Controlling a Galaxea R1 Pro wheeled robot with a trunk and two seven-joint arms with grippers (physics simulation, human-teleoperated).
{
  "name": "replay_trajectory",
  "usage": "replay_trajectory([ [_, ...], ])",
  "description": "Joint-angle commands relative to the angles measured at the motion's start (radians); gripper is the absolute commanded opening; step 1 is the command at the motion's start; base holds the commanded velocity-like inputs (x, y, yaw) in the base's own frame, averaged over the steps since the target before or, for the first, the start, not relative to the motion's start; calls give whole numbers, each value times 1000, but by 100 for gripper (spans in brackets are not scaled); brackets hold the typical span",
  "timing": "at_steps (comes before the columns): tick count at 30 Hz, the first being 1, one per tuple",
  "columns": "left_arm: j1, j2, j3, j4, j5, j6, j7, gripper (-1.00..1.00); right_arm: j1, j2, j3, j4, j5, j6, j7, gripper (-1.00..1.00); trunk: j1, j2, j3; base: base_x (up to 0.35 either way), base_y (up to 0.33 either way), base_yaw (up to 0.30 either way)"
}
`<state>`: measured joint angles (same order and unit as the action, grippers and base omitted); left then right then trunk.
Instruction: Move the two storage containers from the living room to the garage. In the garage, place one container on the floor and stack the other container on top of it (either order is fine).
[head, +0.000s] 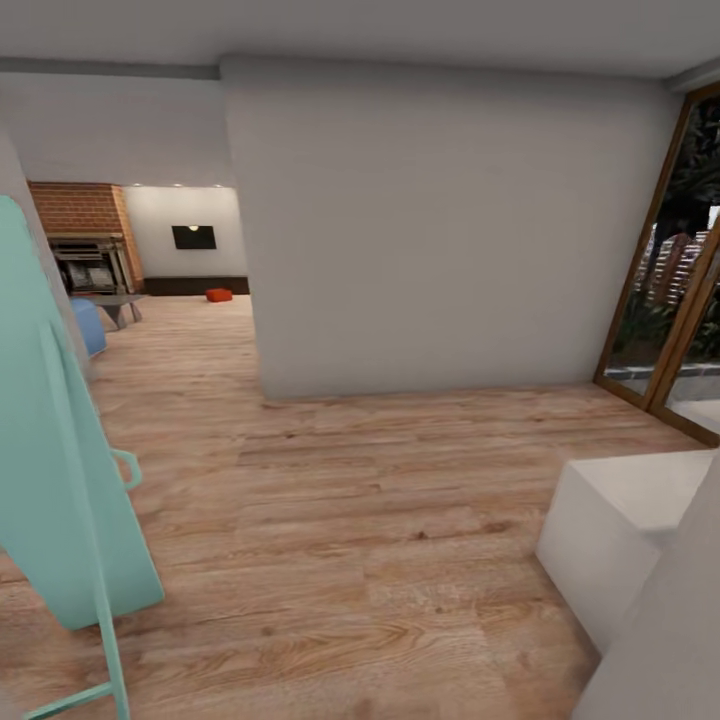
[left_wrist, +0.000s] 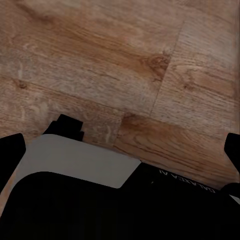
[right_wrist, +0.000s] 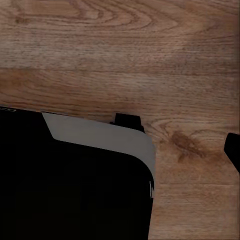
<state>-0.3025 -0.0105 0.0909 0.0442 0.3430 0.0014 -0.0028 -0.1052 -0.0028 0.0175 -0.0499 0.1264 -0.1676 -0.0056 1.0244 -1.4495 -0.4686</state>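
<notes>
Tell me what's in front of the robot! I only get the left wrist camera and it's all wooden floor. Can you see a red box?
Observer: Yes. In the head view one storage container sits on the wood floor, far ahead to the left, by the long dark cabinet.
Operator: What's above it?
Observer: A black TV hangs on the far wall.
Operator: Is anything in the way?
Observer: A big white wall stands straight ahead; the opening is to its left.
</notes>
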Motion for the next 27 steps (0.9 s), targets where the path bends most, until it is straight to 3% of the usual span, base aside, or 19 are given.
replay_trajectory([
  [1, -1, 0, 8, 2, 1, 0, 0, 100, -1, 0, 1, 1, 7, -3, -1, 100, 1, 0, -1, 342, 0, 0],
  [15, -1, 0, 7, 2, 1, 0, 0, 100, -1, 1, 1, 1, 7, -3, -1, 100, 1, 0, -8, 342, 0, 130],
  [27, -1, 0, 7, 2, 1, 0, 0, 100, -1, 0, 1, 0, 7, -3, -1, 100, 1, 0, -8, 342, 0, 13],
])
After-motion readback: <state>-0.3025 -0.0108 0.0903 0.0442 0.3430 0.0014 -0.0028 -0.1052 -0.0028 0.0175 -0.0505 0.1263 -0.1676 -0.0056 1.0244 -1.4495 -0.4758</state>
